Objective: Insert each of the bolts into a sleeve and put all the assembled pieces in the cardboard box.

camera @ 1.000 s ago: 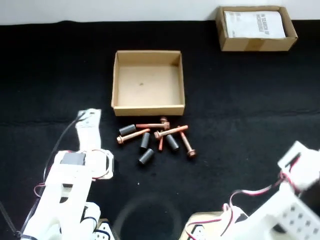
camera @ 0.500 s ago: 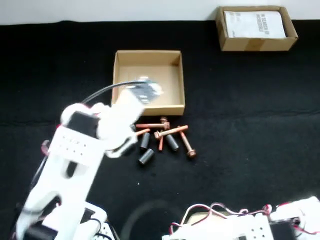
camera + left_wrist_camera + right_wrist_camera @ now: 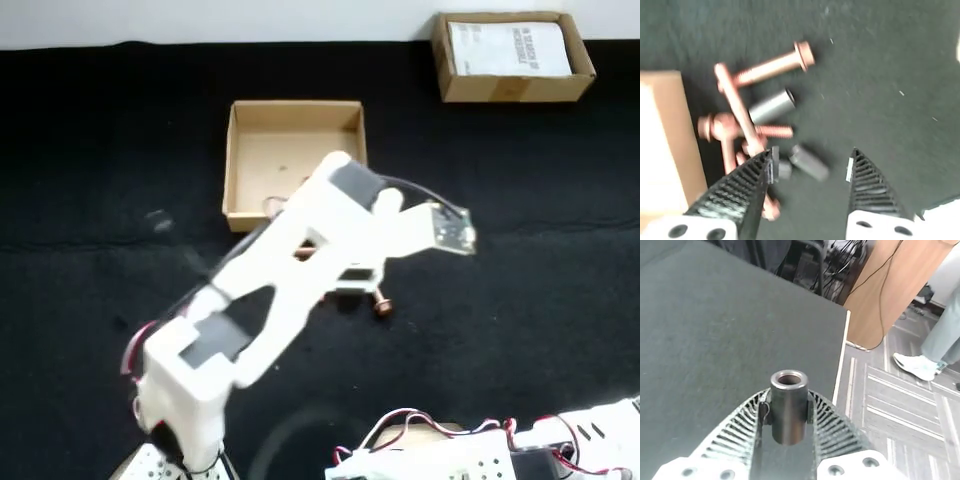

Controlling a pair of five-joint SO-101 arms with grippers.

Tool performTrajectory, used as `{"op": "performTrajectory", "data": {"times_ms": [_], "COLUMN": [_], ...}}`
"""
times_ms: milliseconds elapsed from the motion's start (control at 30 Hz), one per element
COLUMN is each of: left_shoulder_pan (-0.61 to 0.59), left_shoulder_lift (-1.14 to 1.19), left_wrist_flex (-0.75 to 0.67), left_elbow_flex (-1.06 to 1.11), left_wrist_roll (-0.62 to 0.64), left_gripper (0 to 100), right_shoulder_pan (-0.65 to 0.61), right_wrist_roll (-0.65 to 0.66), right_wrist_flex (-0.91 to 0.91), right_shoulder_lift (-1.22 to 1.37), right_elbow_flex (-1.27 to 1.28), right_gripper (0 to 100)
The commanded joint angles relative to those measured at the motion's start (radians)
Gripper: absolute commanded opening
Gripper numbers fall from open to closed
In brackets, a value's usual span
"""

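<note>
Several copper bolts (image 3: 770, 67) and dark sleeves (image 3: 771, 106) lie in a loose pile on the black table, just in front of the cardboard box (image 3: 660, 145). My left gripper (image 3: 812, 152) hangs open over the pile, with one sleeve (image 3: 810, 162) between its fingers (image 3: 747, 185). In the high view the left arm (image 3: 330, 230) covers most of the pile; one bolt head (image 3: 382, 307) pokes out beside it. The cardboard box (image 3: 232, 160) has nothing in it. My right gripper (image 3: 788, 400) is shut on an upright dark sleeve (image 3: 788, 410), held near the table's edge.
A second cardboard box (image 3: 510, 88) holding a paper sits at the back right. The right arm's base (image 3: 560, 450) lies along the front edge. Beyond the table edge (image 3: 842, 355) are floor, cables and a wooden panel (image 3: 890, 285).
The left arm swung from the table's left side across the box front to above the pile. The right arm drew back toward the front edge.
</note>
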Motion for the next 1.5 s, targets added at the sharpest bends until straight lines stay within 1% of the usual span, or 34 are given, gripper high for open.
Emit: {"op": "performTrajectory", "data": {"times_ms": [0,133,300,533,700,867,1000,1067,1133,1167,1200,1367,1467], "left_shoulder_pan": [0.033,0.05,0.05,0.068,0.082,0.082,0.082,0.088,0.099,0.101,0.099,0.096,0.104], "left_shoulder_lift": [0.194,0.38,0.513,0.53,0.568,0.682,0.705,0.716,0.72,0.72,0.72,0.7,0.645], "left_wrist_flex": [0.014,0.037,0.041,0.043,0.04,0.035,0.037,0.035,0.035,0.037,0.04,0.041,0.043], "left_elbow_flex": [-0.246,-0.45,-0.602,-0.625,-0.598,-0.602,-0.651,-0.651,-0.651,-0.651,-0.651,-0.662,-0.693], "left_wrist_roll": [-0.035,-0.104,-0.178,-0.27,-0.336,-0.334,-0.33,-0.33,-0.331,-0.33,-0.327,-0.192,-0.097], "left_gripper": [23,23,23,23,23,23,21,14,2,0,2,1,1], "right_shoulder_pan": [0.028,0.039,0.03,0.03,0.031,0.03,0.031,0.033,0.031,0.03,0.03,0.03,0.031], "right_wrist_roll": [0.009,0.011,0.011,0.012,0.012,0.012,0.012,0.012,0.012,0.012,0.012,0.012,0.012], "right_wrist_flex": [-0.088,-0.139,-0.14,-0.14,-0.14,-0.14,-0.14,-0.137,-0.137,-0.137,-0.137,-0.137,-0.137], "right_shoulder_lift": [-0.016,-0.016,-0.016,-0.016,-0.016,-0.016,-0.016,-0.016,-0.016,-0.016,-0.016,-0.018,-0.018], "right_elbow_flex": [0.008,0.019,0.016,0.016,0.018,0.018,0.018,0.018,0.019,0.019,0.019,0.019,0.019], "right_gripper": [0.8,0.8,0.8,0.8,0.8,0.8,0.8,0.8,0.8,0.8,0.8,0.8,0.8]}}
